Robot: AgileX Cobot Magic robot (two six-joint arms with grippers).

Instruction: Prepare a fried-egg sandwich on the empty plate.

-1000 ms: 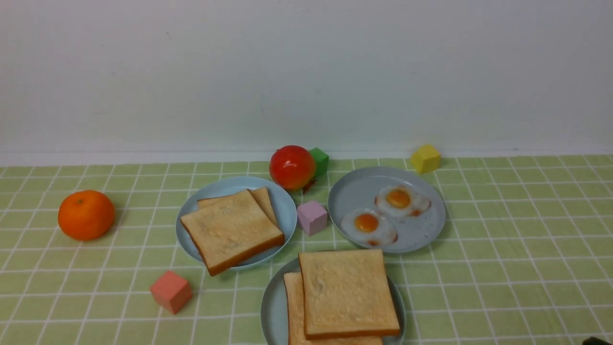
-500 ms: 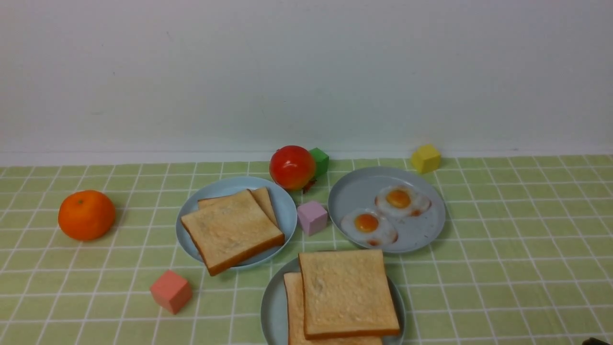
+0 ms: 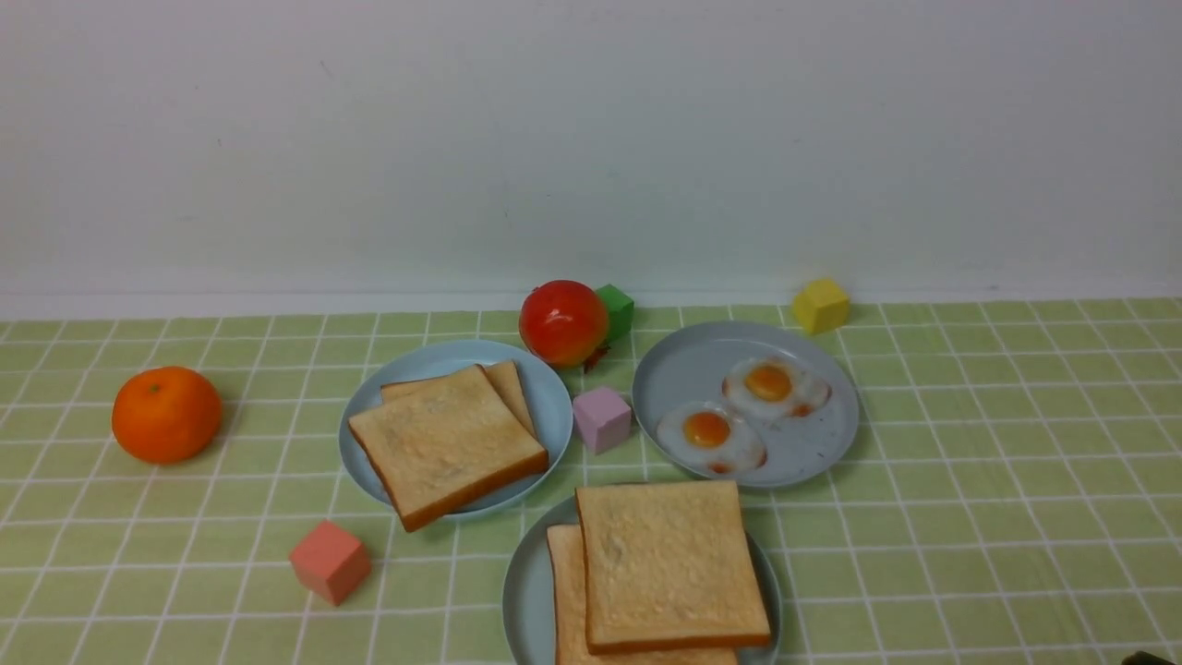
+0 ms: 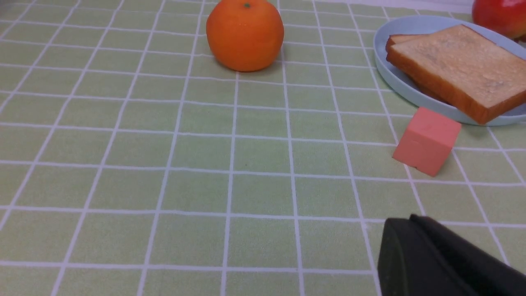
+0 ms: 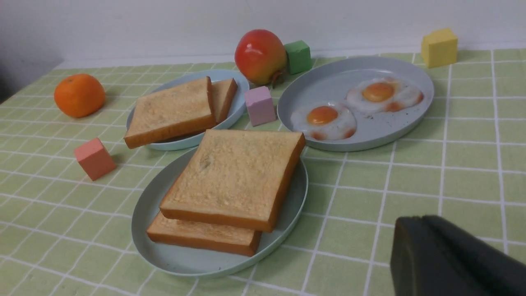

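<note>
The pale mint plate (image 3: 526,591) at the front centre holds two stacked toast slices, the top one (image 3: 665,563) shifted right over the lower one (image 3: 565,591). No egg shows between them in the right wrist view (image 5: 236,176). Two fried eggs (image 3: 711,434) (image 3: 774,386) lie on a greyer plate (image 3: 693,365) behind. My right gripper (image 5: 419,220) is shut and empty, to the right of the mint plate; only its tip shows in the front view (image 3: 1150,658). My left gripper (image 4: 411,220) is shut and empty, near the salmon cube (image 4: 427,140).
A blue plate (image 3: 443,356) holds two more toast slices (image 3: 448,443). An orange (image 3: 166,414) sits at the left and a red fruit (image 3: 563,323) at the back. Green (image 3: 617,309), yellow (image 3: 820,305), lilac (image 3: 601,418) and salmon (image 3: 330,561) cubes lie around.
</note>
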